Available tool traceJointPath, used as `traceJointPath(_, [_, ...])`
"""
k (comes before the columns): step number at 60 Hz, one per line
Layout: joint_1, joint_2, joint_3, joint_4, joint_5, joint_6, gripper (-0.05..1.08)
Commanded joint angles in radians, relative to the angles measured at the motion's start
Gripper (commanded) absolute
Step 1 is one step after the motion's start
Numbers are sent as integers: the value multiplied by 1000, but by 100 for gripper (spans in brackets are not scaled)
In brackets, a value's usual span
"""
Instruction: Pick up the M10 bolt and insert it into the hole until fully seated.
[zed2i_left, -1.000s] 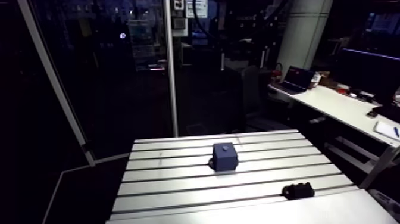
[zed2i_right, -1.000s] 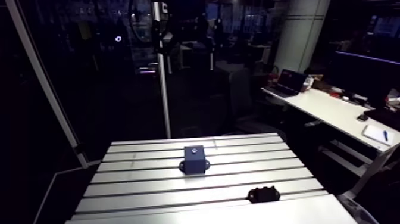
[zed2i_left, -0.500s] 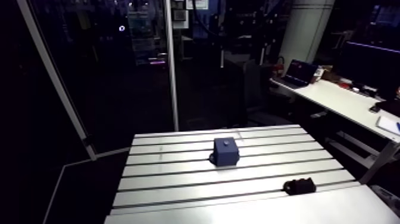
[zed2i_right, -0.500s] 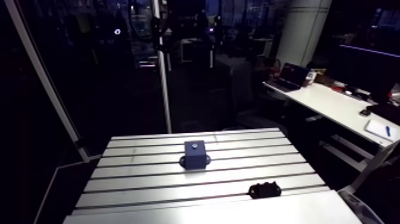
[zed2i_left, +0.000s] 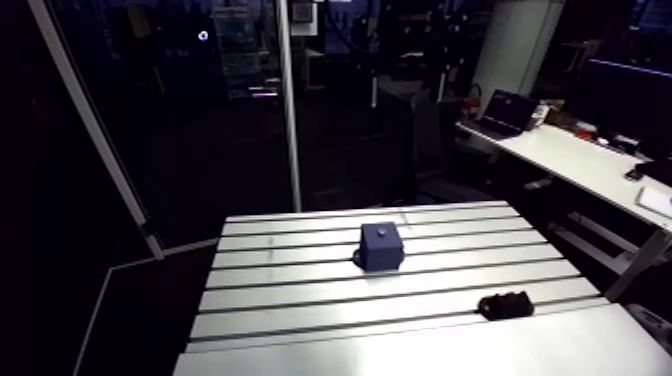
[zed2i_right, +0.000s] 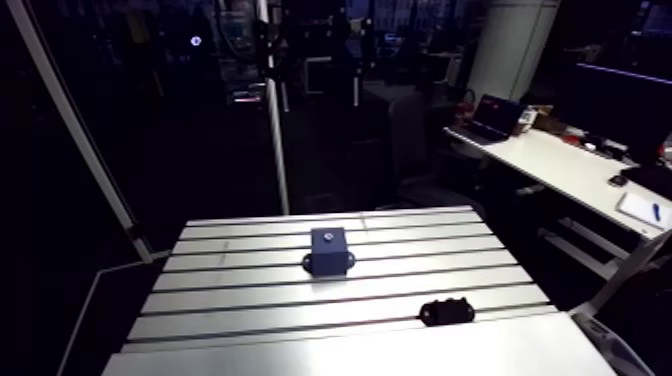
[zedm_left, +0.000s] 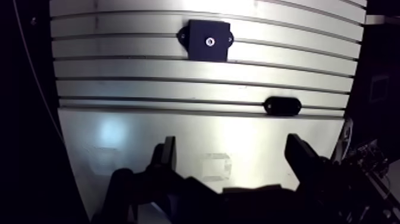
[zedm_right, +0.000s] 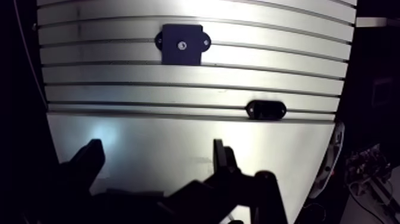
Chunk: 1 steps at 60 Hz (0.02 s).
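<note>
Though unseen in the arm view, the claw (zedm_left: 231, 143) gapes wide, seemingly empty.

The slotted aluminium table (zed2i_left: 300, 300) has long dark grooves across its width, and its near part is a smooth bright plate (zedm_left: 149, 137). A small black oval piece (zed2i_left: 503, 304) lies on the last slotted strip, just beside this plate, close to one side edge

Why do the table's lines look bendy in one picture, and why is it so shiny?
Wrist view: the wide-angle lens curves the table slots; glare whitens the smooth near plate; the end effector is a dark silhouette. Arm view: slots look straight, light is low.
</note>
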Motion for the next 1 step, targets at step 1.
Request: traceJointPath(1, [2,18,-15,0,-1,1,1])
